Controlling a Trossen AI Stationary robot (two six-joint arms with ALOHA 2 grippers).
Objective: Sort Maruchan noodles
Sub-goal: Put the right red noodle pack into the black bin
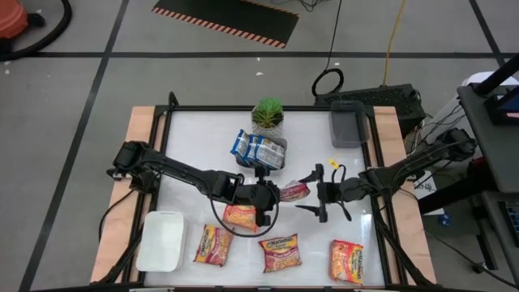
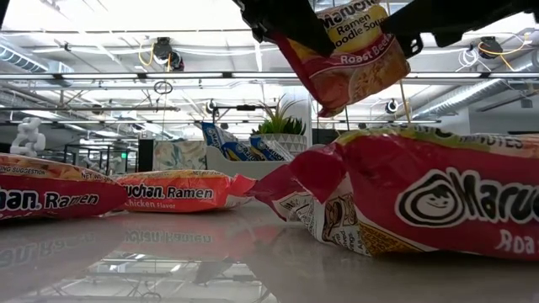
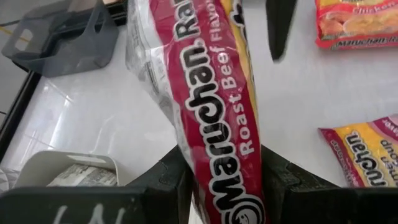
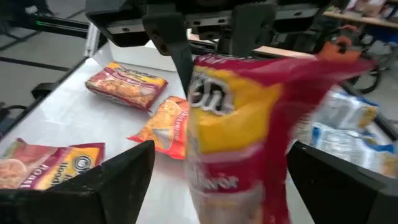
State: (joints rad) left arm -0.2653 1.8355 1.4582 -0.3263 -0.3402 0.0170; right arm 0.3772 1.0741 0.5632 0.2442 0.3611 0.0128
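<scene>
My left gripper [image 1: 272, 195] [image 3: 227, 168] is at the table's middle, shut on a red and yellow Maruchan Roast Beef packet [image 1: 293, 191] [image 2: 354, 50]. My right gripper [image 1: 315, 195] [image 4: 219, 152] faces it from the right, open, with a finger on either side of the packet's free end and apart from it. Blue-white packets [image 1: 259, 150] stand in a tray beside a potted plant [image 1: 268, 115]. An orange packet [image 1: 241, 217] and three red-yellow packets [image 1: 212, 243] [image 1: 280, 253] [image 1: 346, 259] lie flat near the near edge. My left gripper pinches the Roast Beef packet between its two fingers [image 3: 174, 183], which press on its flat faces near one end [image 3: 233, 186]. The fingers come from the table's left, along the packet's length. The packet is lifted clear of the table and reaches out toward my right gripper.
A white tray [image 1: 160, 239] sits at the near left corner and a grey tray [image 1: 349, 126] at the far right. Bare white table [image 1: 195, 146] lies left of the plant. A raised dark frame [image 1: 377, 162] runs around the tabletop.
</scene>
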